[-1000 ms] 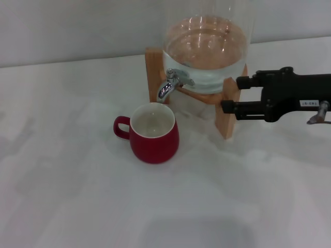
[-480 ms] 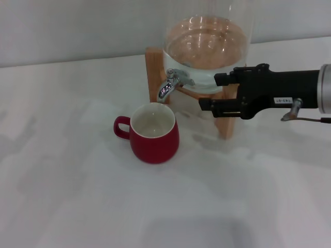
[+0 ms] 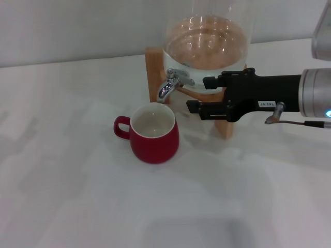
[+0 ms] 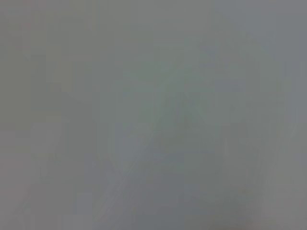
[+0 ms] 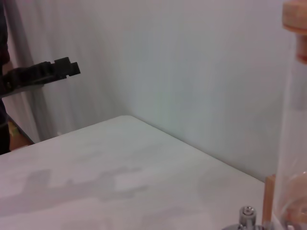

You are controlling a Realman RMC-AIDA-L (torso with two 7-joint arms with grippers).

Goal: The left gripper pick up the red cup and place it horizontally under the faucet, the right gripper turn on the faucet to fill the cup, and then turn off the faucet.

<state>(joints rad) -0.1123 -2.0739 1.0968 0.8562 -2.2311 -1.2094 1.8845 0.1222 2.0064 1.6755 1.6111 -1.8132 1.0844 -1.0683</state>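
The red cup (image 3: 154,135) stands upright on the white table, handle to the left, directly below the chrome faucet (image 3: 170,84) of the glass dispenser jar (image 3: 207,46). The cup looks empty. My right gripper (image 3: 195,94) is open, level with the faucet and just to its right, not touching it. The faucet's top also shows in the right wrist view (image 5: 247,213). The left gripper (image 5: 41,74) shows only far off in the right wrist view, away from the cup. The left wrist view shows plain grey.
The jar holds water and sits on a wooden stand (image 3: 223,126) whose front leg is behind my right gripper. The white table (image 3: 77,196) spreads in front and to the left of the cup. A pale wall runs behind.
My right gripper has moved left, from beside the stand's right leg to just right of the faucet. The cup and the faucet have not moved.
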